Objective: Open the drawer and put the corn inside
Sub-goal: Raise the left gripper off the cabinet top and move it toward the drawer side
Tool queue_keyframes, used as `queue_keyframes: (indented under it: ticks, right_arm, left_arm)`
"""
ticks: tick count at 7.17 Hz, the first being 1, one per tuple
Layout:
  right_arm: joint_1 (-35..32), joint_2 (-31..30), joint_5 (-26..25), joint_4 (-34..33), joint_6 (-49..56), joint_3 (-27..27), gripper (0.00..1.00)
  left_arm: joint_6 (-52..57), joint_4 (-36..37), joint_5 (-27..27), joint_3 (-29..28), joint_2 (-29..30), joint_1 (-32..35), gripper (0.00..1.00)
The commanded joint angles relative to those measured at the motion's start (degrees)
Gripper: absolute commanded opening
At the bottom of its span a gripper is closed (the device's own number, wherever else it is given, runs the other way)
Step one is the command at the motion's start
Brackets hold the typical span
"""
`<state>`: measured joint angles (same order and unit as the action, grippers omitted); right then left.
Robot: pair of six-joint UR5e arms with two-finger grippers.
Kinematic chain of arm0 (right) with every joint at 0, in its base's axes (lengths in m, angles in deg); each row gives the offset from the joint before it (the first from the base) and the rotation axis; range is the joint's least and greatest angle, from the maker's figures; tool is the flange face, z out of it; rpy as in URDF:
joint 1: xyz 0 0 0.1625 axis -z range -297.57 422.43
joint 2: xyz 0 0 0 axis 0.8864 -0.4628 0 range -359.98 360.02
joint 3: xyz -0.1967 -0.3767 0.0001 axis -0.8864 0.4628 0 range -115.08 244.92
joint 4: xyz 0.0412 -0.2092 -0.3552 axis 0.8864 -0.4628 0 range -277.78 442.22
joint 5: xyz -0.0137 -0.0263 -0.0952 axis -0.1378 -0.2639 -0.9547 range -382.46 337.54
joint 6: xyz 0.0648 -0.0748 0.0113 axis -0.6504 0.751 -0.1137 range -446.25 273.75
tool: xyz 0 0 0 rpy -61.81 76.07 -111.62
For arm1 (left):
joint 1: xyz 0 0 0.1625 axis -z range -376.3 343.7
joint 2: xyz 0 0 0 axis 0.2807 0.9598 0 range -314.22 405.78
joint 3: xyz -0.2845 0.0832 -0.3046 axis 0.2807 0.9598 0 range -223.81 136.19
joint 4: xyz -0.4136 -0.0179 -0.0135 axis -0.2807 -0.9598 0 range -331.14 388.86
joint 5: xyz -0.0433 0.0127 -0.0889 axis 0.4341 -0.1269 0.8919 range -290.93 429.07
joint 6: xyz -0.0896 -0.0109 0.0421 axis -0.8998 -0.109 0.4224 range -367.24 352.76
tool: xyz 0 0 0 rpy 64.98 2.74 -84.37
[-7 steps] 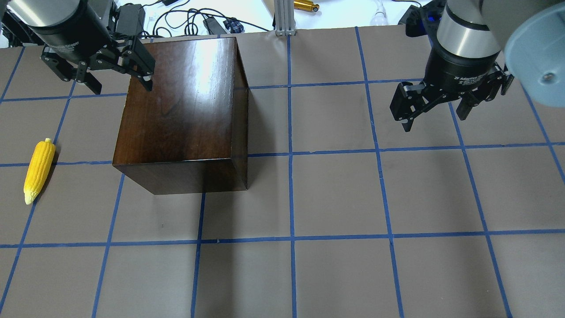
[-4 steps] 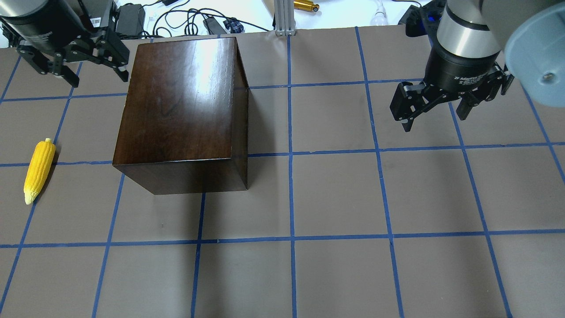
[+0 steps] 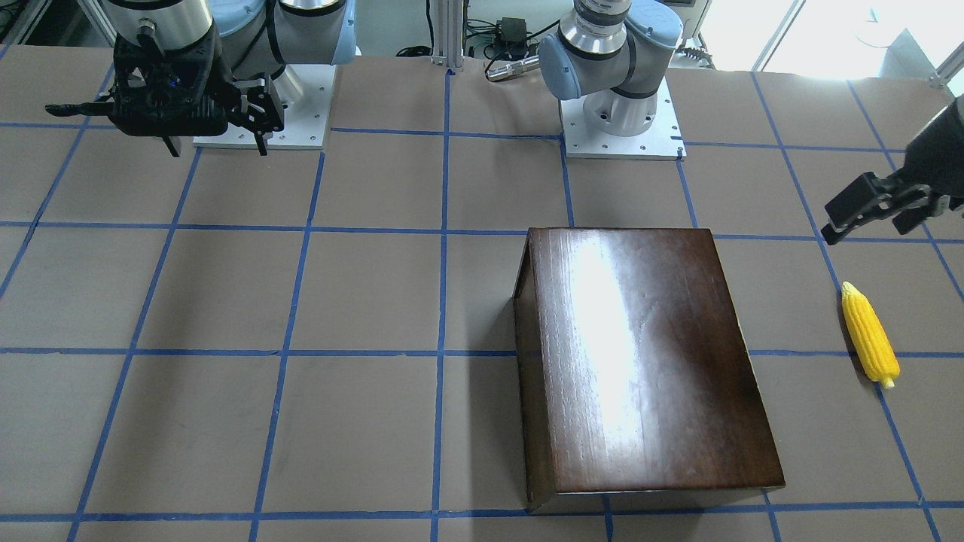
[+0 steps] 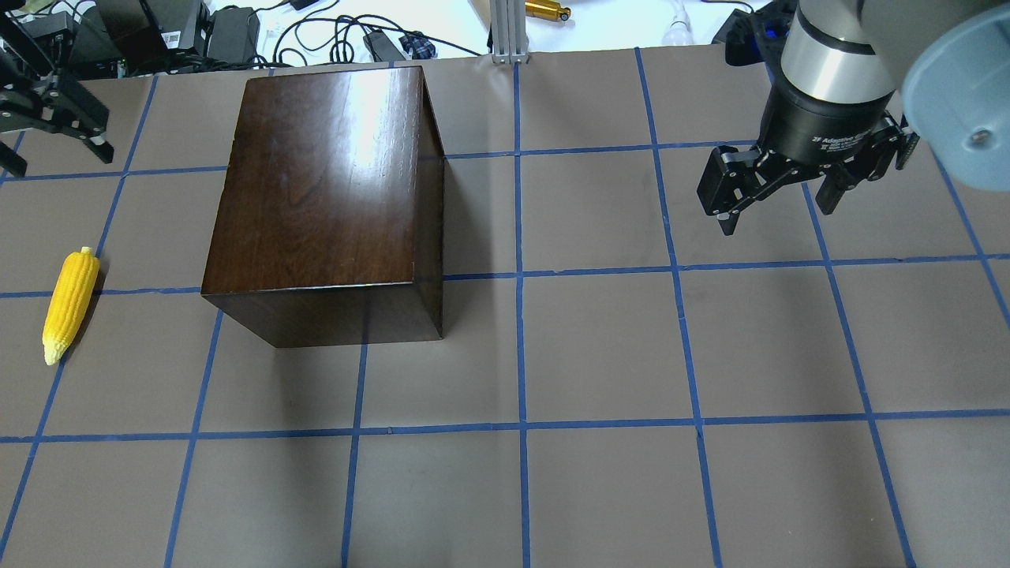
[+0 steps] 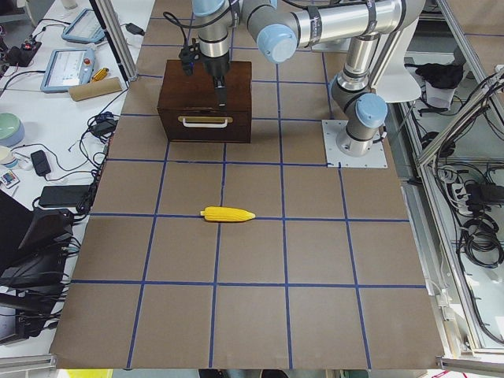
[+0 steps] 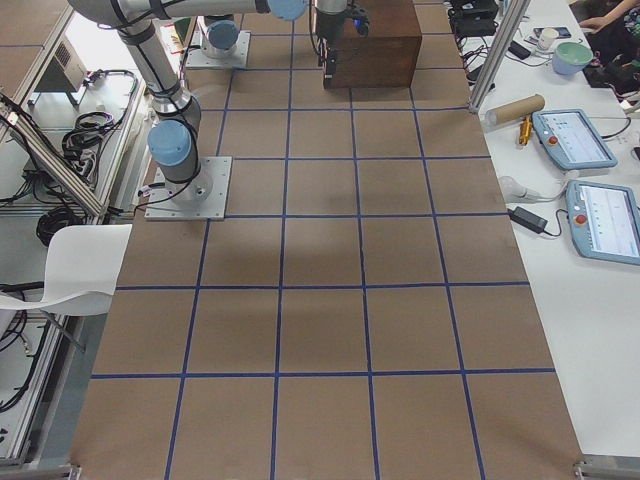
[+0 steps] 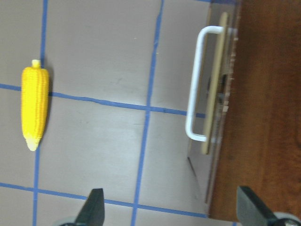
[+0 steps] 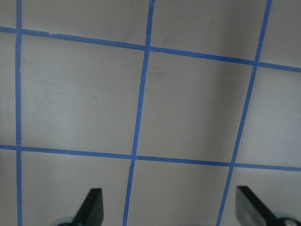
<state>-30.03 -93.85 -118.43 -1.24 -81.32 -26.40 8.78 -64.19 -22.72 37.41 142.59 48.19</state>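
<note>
The drawer (image 5: 205,132) sits shut in its box (image 4: 323,181), its pull (image 7: 193,84) facing left toward the corn (image 4: 71,304) lying on the table (image 4: 600,347). We hold our left jaws spread above the gap between them, likely to reach the pull. Our right jaws, also spread, idle far right.

One box (image 4: 316,181) is sitting on one table (image 4: 600,347), one corn (image 4: 69,304) is lying to its left, and two grippers are hanging above: left gripper (image 4: 61,162), right gripper (image 4: 777,217).
</note>
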Motion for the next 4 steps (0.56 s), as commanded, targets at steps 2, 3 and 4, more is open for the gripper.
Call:
queue_keyframes:
  ticks: [2, 3, 4]
  right_arm:
    - [0.0, 0.1, 0.0, 0.0, 0.0, 0.0, 1.0]
    - [0.0, 0.0, 0.0, 0.0, 0.1, 0.0, 1.0]
    - [0.0, 0.1, 0.0, 0.0, 0.0, 0.0, 1.0]
  left_arm:
    - [11.9, 1.9, 0.9, -0.1, 4.6, -7.1, 1.0]
    - [12.8, 2.6, 3.2, -0.8, 6.9, -7.2, 1.0]
    - [16.9, 2.6, 5.4, -1.6, 9.8, -7.3, 1.0]
